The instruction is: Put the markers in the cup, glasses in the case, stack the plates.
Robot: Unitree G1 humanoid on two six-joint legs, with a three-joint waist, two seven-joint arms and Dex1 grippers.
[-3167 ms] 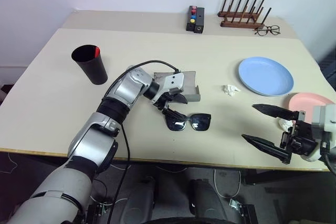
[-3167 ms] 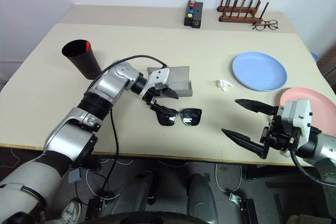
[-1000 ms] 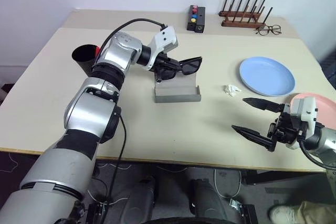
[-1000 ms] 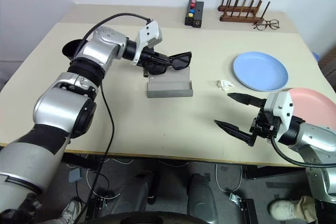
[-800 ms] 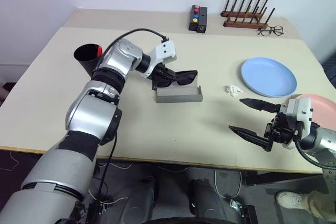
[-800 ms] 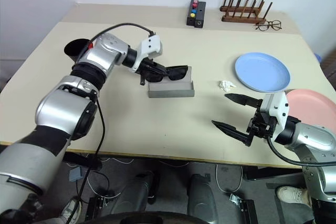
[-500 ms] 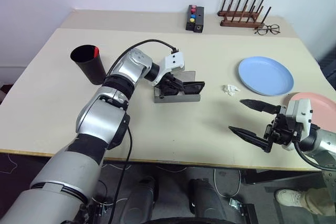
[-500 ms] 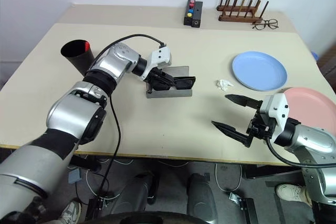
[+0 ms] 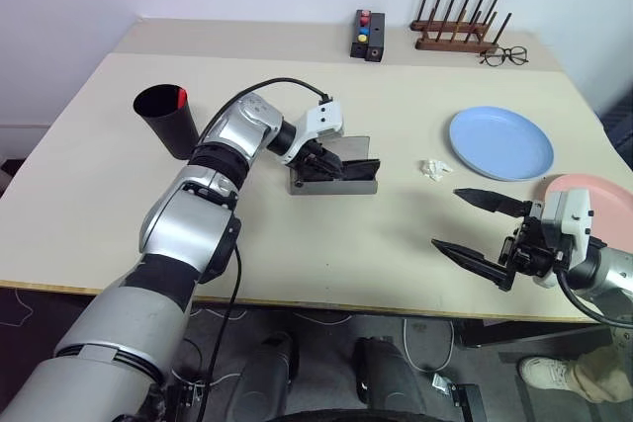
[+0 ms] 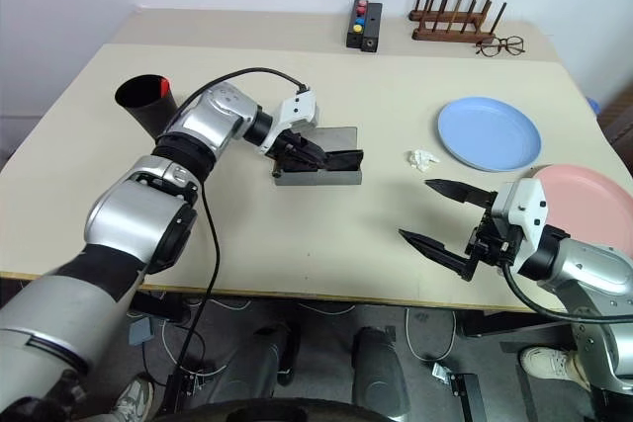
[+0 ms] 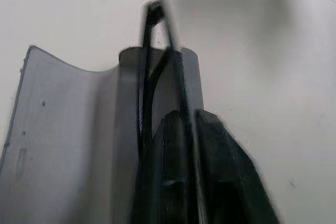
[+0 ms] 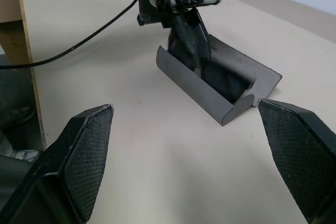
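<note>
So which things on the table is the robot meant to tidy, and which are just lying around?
For the job:
- cup with a red-capped marker
- sunglasses
- grey case
- blue plate
- pink plate

Just lying about:
- button box
- wooden rack
- clear spectacles
- crumpled paper

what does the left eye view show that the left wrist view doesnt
Left eye view, not the wrist view: the cup, blue plate, pink plate, the open right gripper, wooden rack, spectacles and button box. Wrist view, not the eye view: a close look at the glasses, their thin arms running along the trough of the case. Both: glasses, case, the left gripper at it, and a crumpled paper scrap.
</note>
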